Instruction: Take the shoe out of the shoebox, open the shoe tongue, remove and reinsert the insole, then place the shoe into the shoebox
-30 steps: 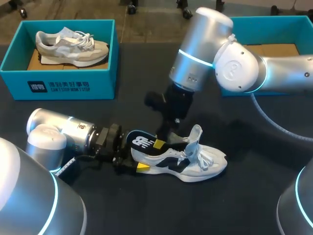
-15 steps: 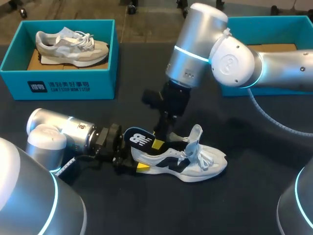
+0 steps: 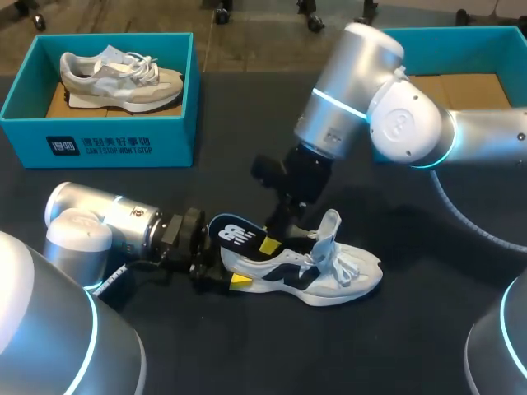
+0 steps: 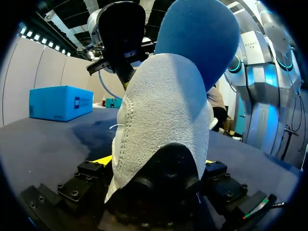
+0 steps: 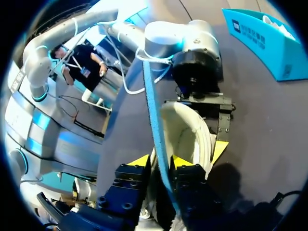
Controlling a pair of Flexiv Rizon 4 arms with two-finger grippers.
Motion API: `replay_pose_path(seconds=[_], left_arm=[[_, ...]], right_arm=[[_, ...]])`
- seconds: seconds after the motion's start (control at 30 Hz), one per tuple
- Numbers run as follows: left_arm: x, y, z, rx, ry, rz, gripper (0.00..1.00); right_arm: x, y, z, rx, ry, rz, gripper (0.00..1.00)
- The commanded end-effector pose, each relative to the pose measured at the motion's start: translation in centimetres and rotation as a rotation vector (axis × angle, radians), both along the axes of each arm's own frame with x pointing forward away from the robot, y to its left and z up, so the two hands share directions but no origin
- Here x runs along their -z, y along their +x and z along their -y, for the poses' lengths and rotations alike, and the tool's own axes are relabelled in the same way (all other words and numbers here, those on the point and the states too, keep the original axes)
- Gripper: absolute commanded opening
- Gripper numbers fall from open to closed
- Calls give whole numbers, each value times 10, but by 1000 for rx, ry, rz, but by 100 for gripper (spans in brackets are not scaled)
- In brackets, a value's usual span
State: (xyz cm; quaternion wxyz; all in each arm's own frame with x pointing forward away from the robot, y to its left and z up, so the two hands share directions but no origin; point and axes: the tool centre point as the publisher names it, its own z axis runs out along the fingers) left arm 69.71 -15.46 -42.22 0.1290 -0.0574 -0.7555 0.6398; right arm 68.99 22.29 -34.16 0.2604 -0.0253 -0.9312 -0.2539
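Though the right arm swung back rightward, the insole barely budged: heel end still poking out of the sneaker, between the open jaws of the right gripper. Left gripper clamps the heel on the table. Removal's only half done, I'd say.

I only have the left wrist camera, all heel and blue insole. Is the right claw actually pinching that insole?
Observer: Not at this moment. In the right wrist view the insole stands edge-on in the right claw, one yellow tip on each side, not closed on it.
Operator: Is it out of the shoe?
Observer: Partly. The head view shows its heel end sticking up from the shoe, the front hidden inside.
Operator: Which box is free?
Observer: The right shoebox shows bare cardboard, though the right arm hides part; the left shoebox holds a beige shoe.
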Motion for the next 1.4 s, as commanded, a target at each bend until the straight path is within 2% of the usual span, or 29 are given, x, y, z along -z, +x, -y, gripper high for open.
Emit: replay_pose_path(seconds=[0.03,0.07,0.3,0.4,0.53,1.0,1.03,1.13,1.4], left_arm=[[2,0,0,-1,0,-1,0],[2,0,0,-1,0,-1,0],[2,0,0,-1,0,-1,0],[2,0,0,-1,0,-1,0],[2,0,0,-1,0,-1,0],[2,0,0,-1,0,-1,0],[2,0,0,-1,0,-1,0],[2,0,0,-1,0,-1,0],[2,0,0,-1,0,-1,0]], right_arm=[[4,-1,-5,5,33,2,8],[4,0,-7,4,49,8,0],[-4,2,-14,6,89,36,0],[-16,2,-16,0,114,67,0],[-42,1,-25,-14,152,127,0],[-42,1,-25,-14,152,127,0],[-43,1,-31,-11,187,141,0],[-55,6,-39,33,259,177,0],[-103,20,-38,155,403,196,0]])
